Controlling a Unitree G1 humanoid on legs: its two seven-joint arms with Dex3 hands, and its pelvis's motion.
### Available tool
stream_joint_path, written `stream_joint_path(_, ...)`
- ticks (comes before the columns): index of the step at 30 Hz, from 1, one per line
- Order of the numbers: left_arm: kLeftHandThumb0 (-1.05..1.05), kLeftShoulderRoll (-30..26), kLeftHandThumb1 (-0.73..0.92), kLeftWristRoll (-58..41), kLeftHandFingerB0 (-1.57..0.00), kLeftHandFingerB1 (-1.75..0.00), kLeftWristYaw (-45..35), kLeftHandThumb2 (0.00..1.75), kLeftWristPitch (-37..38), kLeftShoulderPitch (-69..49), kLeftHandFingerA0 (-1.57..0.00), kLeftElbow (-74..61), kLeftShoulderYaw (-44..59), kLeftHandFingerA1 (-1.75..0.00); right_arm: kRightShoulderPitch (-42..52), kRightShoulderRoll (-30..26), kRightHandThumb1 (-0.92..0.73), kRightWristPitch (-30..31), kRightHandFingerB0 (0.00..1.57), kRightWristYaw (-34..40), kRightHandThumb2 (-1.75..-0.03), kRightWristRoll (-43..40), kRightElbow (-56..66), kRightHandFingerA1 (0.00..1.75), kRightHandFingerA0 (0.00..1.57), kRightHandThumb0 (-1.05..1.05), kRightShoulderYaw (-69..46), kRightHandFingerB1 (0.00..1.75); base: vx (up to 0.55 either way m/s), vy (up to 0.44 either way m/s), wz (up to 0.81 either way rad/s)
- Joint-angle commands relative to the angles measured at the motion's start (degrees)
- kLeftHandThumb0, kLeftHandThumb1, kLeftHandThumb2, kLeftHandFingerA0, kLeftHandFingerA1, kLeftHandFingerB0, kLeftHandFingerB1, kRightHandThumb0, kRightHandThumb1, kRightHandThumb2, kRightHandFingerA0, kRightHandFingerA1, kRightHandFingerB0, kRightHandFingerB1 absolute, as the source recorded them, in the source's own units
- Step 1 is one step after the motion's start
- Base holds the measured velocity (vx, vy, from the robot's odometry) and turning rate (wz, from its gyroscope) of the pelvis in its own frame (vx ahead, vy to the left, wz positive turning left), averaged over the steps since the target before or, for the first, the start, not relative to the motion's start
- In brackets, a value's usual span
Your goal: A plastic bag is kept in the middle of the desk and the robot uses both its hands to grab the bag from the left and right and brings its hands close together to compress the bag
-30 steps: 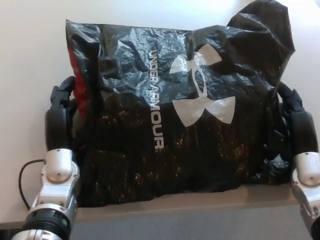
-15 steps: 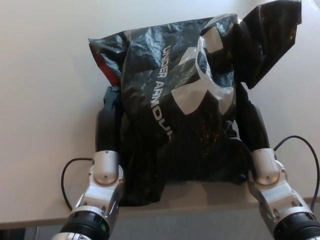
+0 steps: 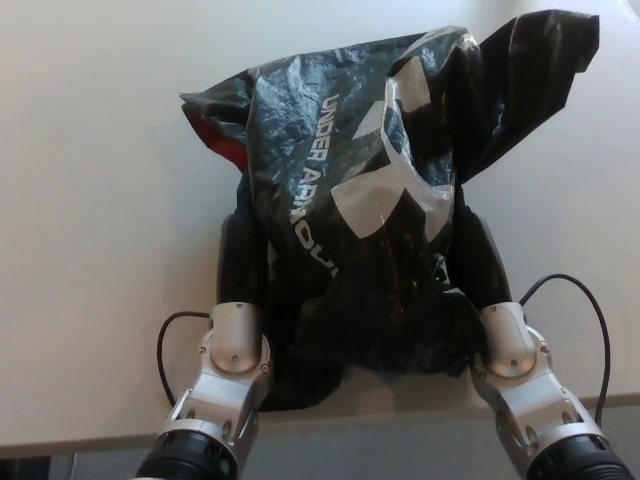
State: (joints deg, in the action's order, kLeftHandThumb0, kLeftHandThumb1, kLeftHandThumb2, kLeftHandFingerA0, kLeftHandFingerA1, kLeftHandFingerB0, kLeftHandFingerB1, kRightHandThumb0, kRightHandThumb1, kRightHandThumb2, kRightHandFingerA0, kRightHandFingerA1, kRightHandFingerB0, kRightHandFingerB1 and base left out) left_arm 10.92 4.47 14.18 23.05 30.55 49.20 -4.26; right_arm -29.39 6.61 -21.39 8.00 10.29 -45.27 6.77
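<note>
A black plastic bag [image 3: 370, 200] with white lettering and a white logo sat near the front edge of a pale desk [image 3: 90, 200], bunched into a tall, narrow heap. A strip of red showed at its upper left edge, and one loose flap stuck up toward the top right corner.

The left hand [image 3: 242, 262] pressed against the bag's left side, and the right hand [image 3: 478, 255] pressed against its right side. Both black hands were largely buried in the crumpled plastic, so it could not be told how far the fingers were curled or whether they truly gripped the plastic. The silver wrists came in from the bottom, close on either side of the bag, each trailing a thin black cable.

The squeezing step appeared well advanced: the bag looked crushed between the two hands. The next move probably called for bringing the hands a little closer, pressing evenly so the slippery plastic did not slide out upward or toward the desk's edge.
</note>
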Motion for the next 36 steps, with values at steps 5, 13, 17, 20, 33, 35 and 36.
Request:
stream_joint_path(5,-0.67,-0.33,0.91,2.55,-0.05,-0.27,0.1,1.23,2.18,-0.54,-0.03,-1.19,-1.87,-0.31,1.04,-0.02,-0.89,-0.67,0.0,-1.72,-1.22,-0.38,0.81,0.2,0.0,-0.87,0.62,0.14,0.0,0.0,0.0)
stream_joint_path(13,-0.67,-3.47,0.82,1.39,-0.03,-0.33,-0.78,1.19,-0.61,-0.49,-0.06,-1.18,0.26,-0.49,0.15,-0.9,-0.92,1.83,0.03,-3.33,-0.8,-3.07,1.26,0.25,0.0,-0.86,-1.73,0.19,0.0,0.0,0.0)
stream_joint_path(17,-0.69,-10.16,0.92,-1.13,-0.07,-0.23,-4.71,0.83,-2.44,-0.86,-0.09,-4.42,4.17,-0.38,0.82,-6.49,-0.92,5.37,0.05,-5.46,-0.74,-5.65,5.67,0.25,0.0,-0.76,-6.36,0.21,0.0,0.0,0.0)
stream_joint_path(20,-0.77,-15.9,0.82,-3.19,0.0,-0.33,-7.48,1.17,-2.6,-1.72,-0.15,-6.01,7.94,-0.51,1.77,-11.39,-0.78,5.61,0.07,-7.23,-1.15,-7.32,8.51,0.33,0.02,-0.8,-10.23,0.25,0.0,0.0,0.0)
stream_joint_path(33,-0.8,-31.56,0.84,-12.72,0.0,-0.29,-17.79,1.18,-6.95,-10.84,-0.15,-25.1,21.33,-0.51,9.76,-27.28,-0.76,5.68,0.08,-11.37,-1.05,-13.58,20.01,0.46,0.07,-0.82,-24.86,0.3,0.0,0.0,0.0)
stream_joint_path(35,-0.76,-32.39,0.8,-14.2,-0.04,-0.34,-18.7,1.13,-7.74,-13.82,-0.08,-30.7,23.09,-0.46,12.5,-27.93,-0.92,4.99,0.12,-11.23,-0.7,-13.66,24.35,0.37,0.12,-0.77,-26.05,0.27,0.0,0.0,0.0)
stream_joint_path(36,-0.79,-32.38,0.83,-15.43,-0.02,-0.29,-19.18,1.17,-8.59,-15.4,-0.13,-33.87,23.76,-0.5,13.83,-28.15,-0.71,4.57,0.06,-11.47,-1.11,-13.83,26.47,0.47,0.04,-0.74,-26.46,0.39,0.0,0.0,0.0)
